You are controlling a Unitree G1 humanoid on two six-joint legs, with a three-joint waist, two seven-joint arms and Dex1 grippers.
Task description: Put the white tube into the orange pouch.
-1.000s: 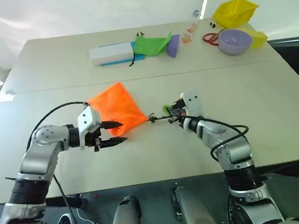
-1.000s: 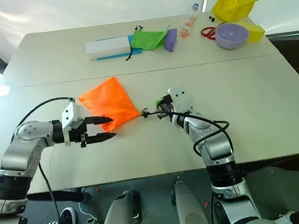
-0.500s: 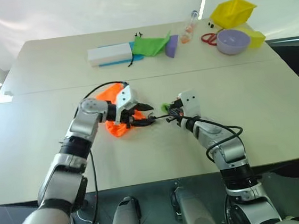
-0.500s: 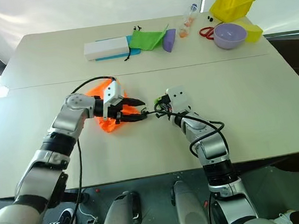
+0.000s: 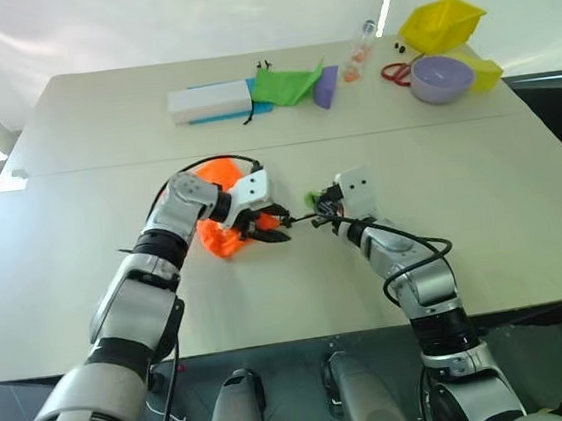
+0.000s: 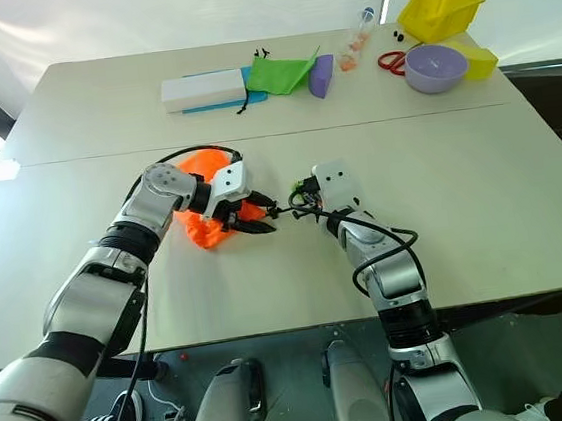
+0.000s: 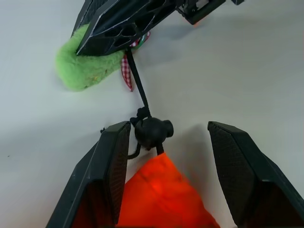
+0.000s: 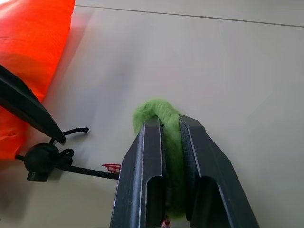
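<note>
The orange pouch lies bunched up at the middle of the table. Its black cord runs from a round cord lock to a fuzzy green ring. My left gripper is open, its fingers standing on either side of the pouch's neck and the cord lock. My right gripper is shut on the green ring, just right of the pouch, and the cord is stretched between the two. The white tube is out of view.
Along the table's far edge lie a white box, a green cloth pouch, a small clear bottle, red scissors, a purple bowl and yellow containers.
My left gripper has swung right from the pouch's near corner to its neck by the cord lock. The pouch, flat before, is now bunched up. The right gripper has kept still.
</note>
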